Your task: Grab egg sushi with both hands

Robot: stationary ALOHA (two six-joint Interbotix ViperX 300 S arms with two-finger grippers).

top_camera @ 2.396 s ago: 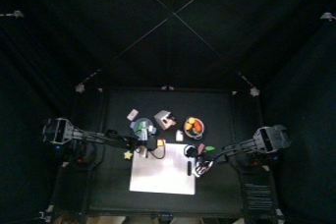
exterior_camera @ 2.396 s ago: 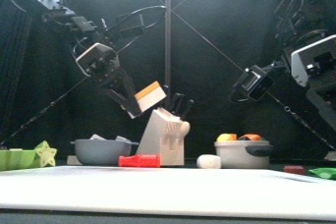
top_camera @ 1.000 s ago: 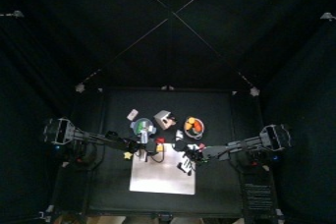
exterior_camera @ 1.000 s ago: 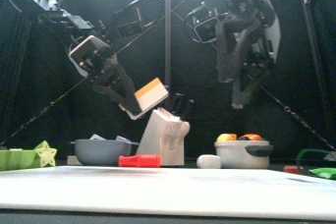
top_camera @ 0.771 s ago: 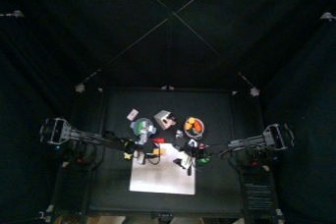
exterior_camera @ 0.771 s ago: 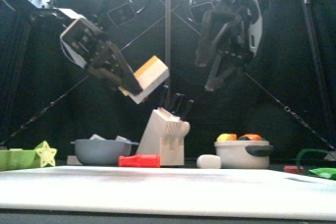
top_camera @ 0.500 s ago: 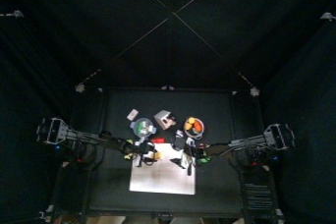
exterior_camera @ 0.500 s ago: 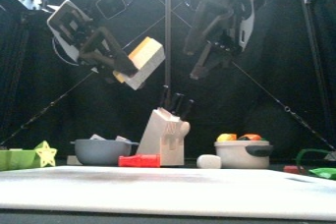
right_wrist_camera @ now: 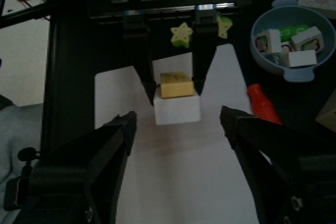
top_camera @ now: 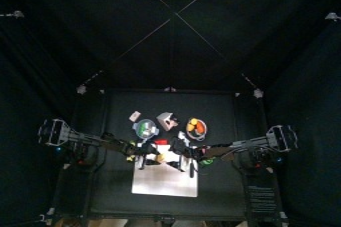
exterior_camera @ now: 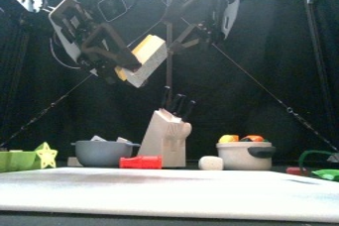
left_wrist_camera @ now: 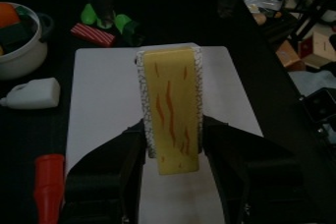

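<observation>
The egg sushi (exterior_camera: 143, 56), a yellow slab on white rice, hangs high above the table in my left gripper (exterior_camera: 127, 69). In the left wrist view both jaws press its sides (left_wrist_camera: 172, 110). My right gripper (exterior_camera: 188, 32) is just to the right of the sushi and slightly higher. In the right wrist view its jaws stand wide apart, and the sushi (right_wrist_camera: 176, 94) lies ahead between their tips without touching them. In the top view the two grippers meet over the white board (top_camera: 166, 179).
On the table stand a knife block (exterior_camera: 163, 137), a grey bowl (exterior_camera: 103, 152), a bowl of fruit (exterior_camera: 244, 154), a green star (exterior_camera: 46, 156), a red piece (exterior_camera: 139, 162) and a small white piece (exterior_camera: 209, 163).
My left gripper has lifted the egg sushi higher. My right arm has swung in from the right and now hangs close beside the sushi, jaws open.
</observation>
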